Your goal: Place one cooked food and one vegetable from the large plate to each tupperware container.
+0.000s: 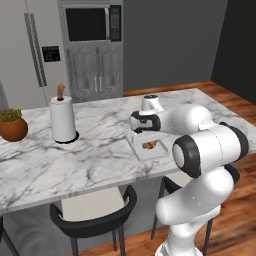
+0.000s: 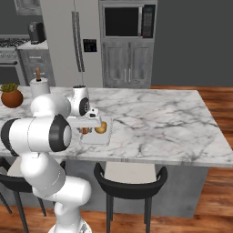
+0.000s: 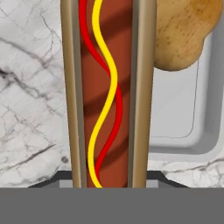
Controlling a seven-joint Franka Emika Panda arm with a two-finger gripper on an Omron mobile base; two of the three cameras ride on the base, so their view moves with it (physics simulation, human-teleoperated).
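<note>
My marble bench point(image 1: 75, 150) runs across both base views. My own arm covers much of its near edge.

One container point(image 2: 95, 136), a pale shallow tray, sits on the bench near the front edge. In the left base view my forearm cuts off its far part. In the hand view I see just one rounded corner and a stretch of rim point(image 3: 205, 144).

Hot dog point(image 3: 109, 92): a bun with a red sausage and wavy yellow and red lines on top. It runs the full height of the hand view, cut off at the top, between my two fingers. My hand point(image 2: 93, 119) is clenched on the hot dog. The grip contact itself is hidden behind the grey gripper body at the bottom of the hand view. In the base views the hot dog is a small reddish patch point(image 1: 150, 145) under my wrist.

Potato point(image 3: 181, 33): brown and lumpy, lying in the tray just beside the hot dog, cut off at the top of the hand view. In the right base view it is a small tan blob point(image 2: 101, 128).

I cannot make out the plate.
</note>
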